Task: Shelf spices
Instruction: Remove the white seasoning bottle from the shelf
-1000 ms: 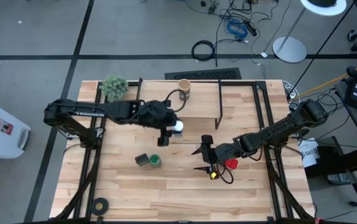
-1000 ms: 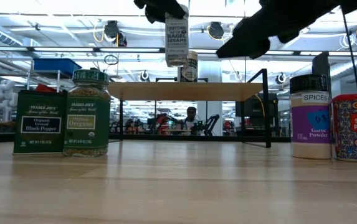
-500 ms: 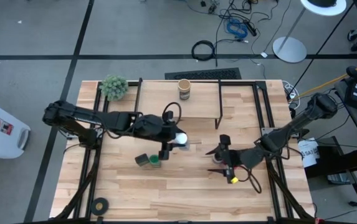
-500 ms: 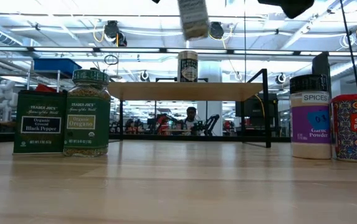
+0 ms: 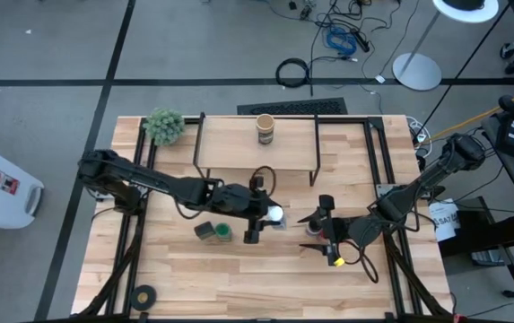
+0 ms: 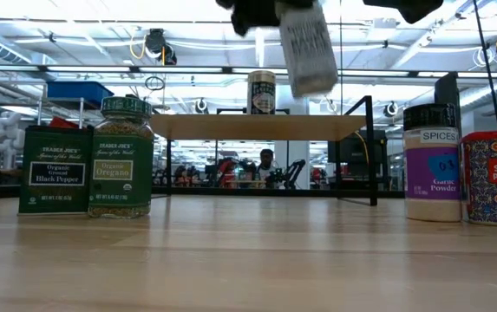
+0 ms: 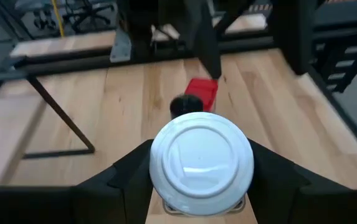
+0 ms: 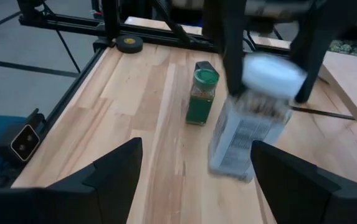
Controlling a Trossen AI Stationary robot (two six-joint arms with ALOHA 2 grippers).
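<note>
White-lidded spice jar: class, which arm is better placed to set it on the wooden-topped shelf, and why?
Left. The left hand already holds the white-lidded spice jar tilted in the air in front of the wooden-topped shelf. The right hand is open and empty beside it.

On light wooden black-legged shelf (image 5: 239, 152) at table's back: tan cylinder (image 5: 265, 129). Front-left of shelf, side by side: dark square tin (image 5: 204, 231), green-lidded jar (image 5: 224, 233). Just right of these, aloft: white-lidded jar (image 5: 274, 215). Far right, adjacent: dark-lidded jar (image 6: 432, 163), red tin (image 6: 493, 178).
</note>
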